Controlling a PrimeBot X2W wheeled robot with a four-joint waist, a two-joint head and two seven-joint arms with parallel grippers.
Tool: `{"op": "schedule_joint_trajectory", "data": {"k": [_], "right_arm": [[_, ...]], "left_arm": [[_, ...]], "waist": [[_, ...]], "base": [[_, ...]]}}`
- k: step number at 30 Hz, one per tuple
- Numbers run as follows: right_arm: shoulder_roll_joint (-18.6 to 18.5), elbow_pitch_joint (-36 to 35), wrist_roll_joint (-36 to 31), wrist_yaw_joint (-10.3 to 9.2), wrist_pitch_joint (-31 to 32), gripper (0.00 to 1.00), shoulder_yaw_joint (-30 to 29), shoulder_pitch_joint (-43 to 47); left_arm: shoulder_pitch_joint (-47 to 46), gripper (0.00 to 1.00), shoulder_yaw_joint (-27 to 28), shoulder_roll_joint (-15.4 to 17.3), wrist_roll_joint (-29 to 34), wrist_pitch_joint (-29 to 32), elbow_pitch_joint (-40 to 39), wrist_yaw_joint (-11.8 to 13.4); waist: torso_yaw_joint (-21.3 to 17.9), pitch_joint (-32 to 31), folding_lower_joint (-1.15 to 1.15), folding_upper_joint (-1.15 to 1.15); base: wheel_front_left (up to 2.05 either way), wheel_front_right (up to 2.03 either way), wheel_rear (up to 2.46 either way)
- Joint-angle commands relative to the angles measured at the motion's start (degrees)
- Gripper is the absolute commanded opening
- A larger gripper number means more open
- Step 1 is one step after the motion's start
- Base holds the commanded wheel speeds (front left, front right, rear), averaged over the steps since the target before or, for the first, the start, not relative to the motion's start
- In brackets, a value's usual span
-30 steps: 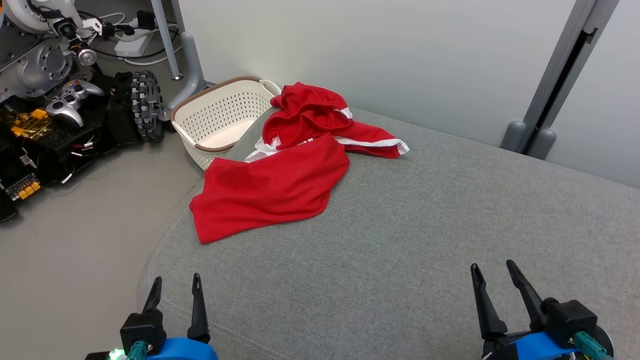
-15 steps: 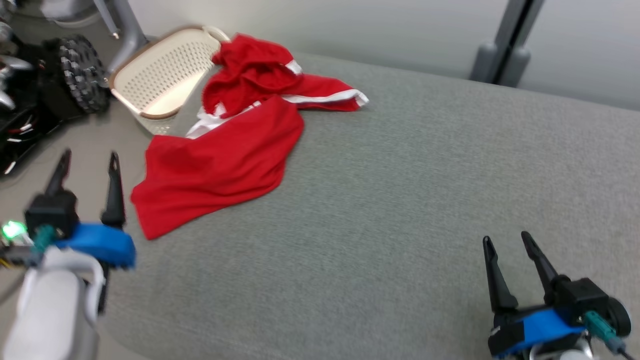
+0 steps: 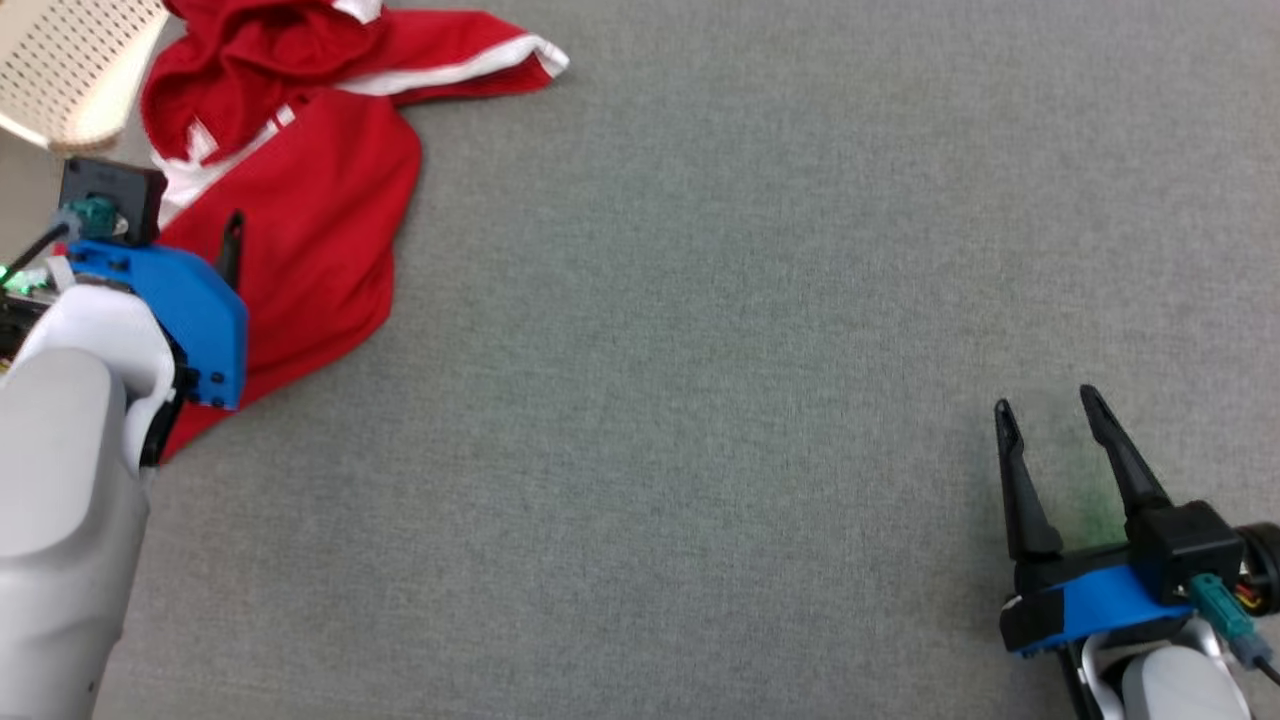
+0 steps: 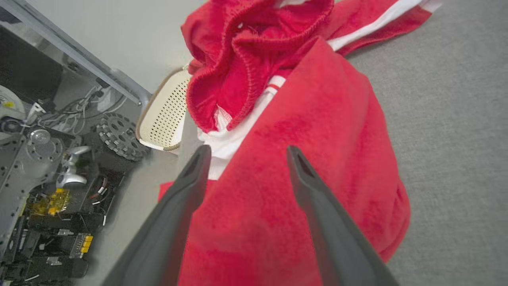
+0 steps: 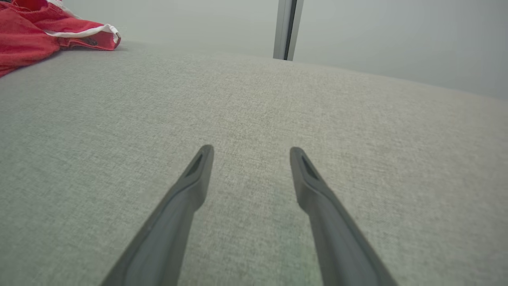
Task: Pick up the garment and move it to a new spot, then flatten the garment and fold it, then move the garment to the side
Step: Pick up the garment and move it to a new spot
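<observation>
Presently the red garment (image 3: 320, 200) lies crumpled at the far left of the grey surface (image 3: 700, 400), the left gripper (image 4: 246, 153) poised over it with jaws apart, the right gripper (image 3: 1048, 408) likewise apart, well clear.

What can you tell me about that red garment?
The garment is red with white stripes, in soft knit-looking fabric with a gathered edge. It lies crumpled at the far left of the grey cushion, one part bunched up beside the cream basket, a flatter part spread toward the robot. The left gripper hangs over the flat part, open; whether it touches the cloth I cannot tell.
</observation>
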Motion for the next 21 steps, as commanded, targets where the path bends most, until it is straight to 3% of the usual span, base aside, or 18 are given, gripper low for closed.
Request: {"op": "schedule_joint_trajectory", "data": {"k": [1, 5, 11, 12, 14, 15, 17, 18, 21], "right_arm": [[-0.2, -0.8, -0.7, 0.01, 0.2, 1.00, -0.4, 0.0], [-0.2, -2.4, -1.4, 0.01, 0.6, 1.00, -0.6, 0.1], [-0.2, -3.2, -0.6, 0.01, 1.0, 1.00, 0.6, 0.5], [-0.2, -3.2, -0.4, 0.01, 1.0, 1.00, 0.7, 0.5], [-0.2, -3.2, -0.3, 0.01, 1.0, 1.00, 0.8, 0.5], [-0.2, -3.1, -0.3, 0.01, 0.8, 1.00, 0.9, 0.6], [-0.2, -2.8, -0.1, 0.01, 0.7, 1.00, 0.9, 0.7], [-0.2, -2.5, 0.0, 0.01, 0.6, 1.00, 0.8, 0.8], [-0.2, -1.8, 0.4, 0.01, 0.4, 1.00, 0.9, 1.1]], "left_arm": [[-1.7, 1.00, -1.3, 0.7, -2.0, 1.3, 1.0, 0.0], [-3.6, 1.00, -6.2, 1.9, -6.6, 3.2, 3.7, 0.0], [-4.9, 1.00, -8.3, 1.0, -11.2, 2.5, 9.5, 0.0], [-5.0, 0.91, -8.6, 0.7, -11.9, 2.6, 10.5, 0.0], [-5.0, 0.91, -8.9, 0.4, -12.6, 2.4, 11.1, 0.0], [-5.1, 0.45, -9.3, 0.3, -13.1, 2.2, 11.7, 0.0], [-5.5, 0.08, -10.4, 0.6, -13.9, 1.3, 12.5, 0.0], [-5.7, 0.00, -10.9, 0.7, -14.1, 0.7, 12.7, 0.0], [-6.5, 0.00, -12.5, 1.6, -14.7, -0.6, 13.4, 0.0]], "waist": [[0.0, 0.9, -0.02, -0.03], [-0.8, 3.0, -0.02, -0.03], [-1.8, 4.2, -0.02, -0.03], [-2.0, 4.3, -0.02, -0.03], [-2.1, 4.3, -0.02, -0.03], [-2.2, 4.1, -0.02, -0.03], [-2.4, 3.7, -0.02, -0.03], [-2.4, 3.3, -0.02, -0.03], [-2.3, 1.5, -0.02, -0.03]], "base": [[0.00, 0.00, 0.00], [0.00, 0.00, 0.00], [0.00, 0.00, 0.00], [0.00, 0.00, 0.00], [0.00, 0.00, 0.00], [0.00, 0.00, 0.00], [0.00, 0.00, 0.00], [0.00, 0.00, 0.00], [0.00, 0.00, 0.00]]}}
